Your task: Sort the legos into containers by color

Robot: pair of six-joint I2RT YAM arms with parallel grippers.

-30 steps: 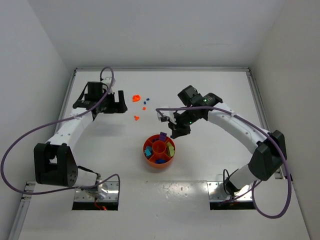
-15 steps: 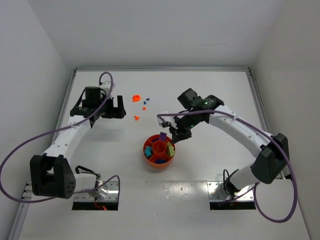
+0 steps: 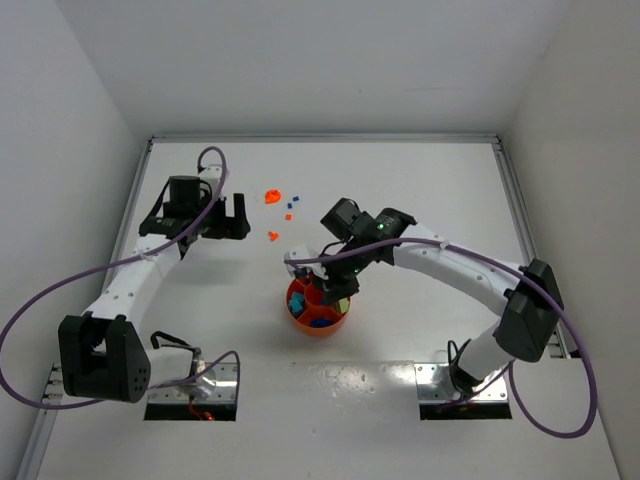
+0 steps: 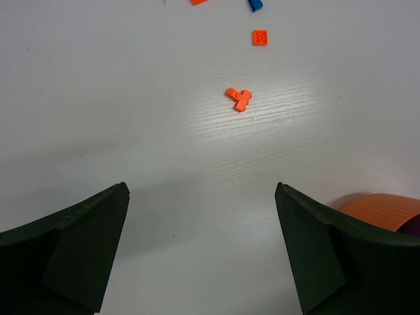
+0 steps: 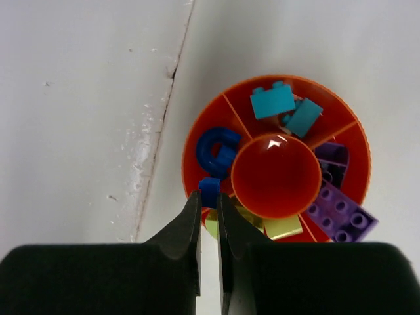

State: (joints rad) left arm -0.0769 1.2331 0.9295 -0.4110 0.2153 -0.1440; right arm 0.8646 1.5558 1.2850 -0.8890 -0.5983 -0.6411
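Observation:
The orange tray [image 3: 300, 318] of containers sits mid-table, a round cup [image 5: 275, 174] at its centre. Its wedge sections hold sorted legos: teal bricks [image 5: 272, 102], a blue arch piece [image 5: 218, 149], purple bricks [image 5: 341, 211] and yellow ones [image 5: 282, 226]. My right gripper [image 5: 209, 197] hovers over the tray's edge, shut on a small blue lego [image 5: 210, 186], just by the section with the blue arch. My left gripper [image 4: 201, 187] stands open and holds nothing, high over bare table at the left [image 3: 232, 215]. Ahead of it lies an orange lego [image 4: 239, 98].
Loose legos lie on the table beyond the tray: an orange cluster [image 3: 272, 196], an orange piece [image 3: 272, 235], and small blue bits [image 3: 290, 206]. The tray's rim [image 4: 384, 210] shows at the right edge of the left wrist view. Walls close in the table on three sides.
My right arm has swung left and nearer, carrying the blue lego from beside the tray to above it. The left arm pulled in slightly, then held still.

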